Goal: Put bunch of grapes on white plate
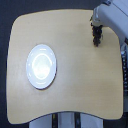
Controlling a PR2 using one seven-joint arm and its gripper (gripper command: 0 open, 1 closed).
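The white plate (41, 66) lies flat on the wooden table, toward the exterior view's left. Far from it, near the table's upper right corner, is the bunch of grapes (97, 36), a small dark elongated cluster. My gripper (96, 26) comes in from the top right corner and sits directly on the bunch's upper end, with its fingers closed around it. The picture is too coarse to tell whether the grapes touch the tabletop or hang just above it. Nothing lies on the plate.
The light wooden table (75, 85) has rounded corners and a curved front edge. My grey arm (114, 12) fills the top right corner. Dark floor surrounds the table, and a white stand (65, 120) shows below the front edge.
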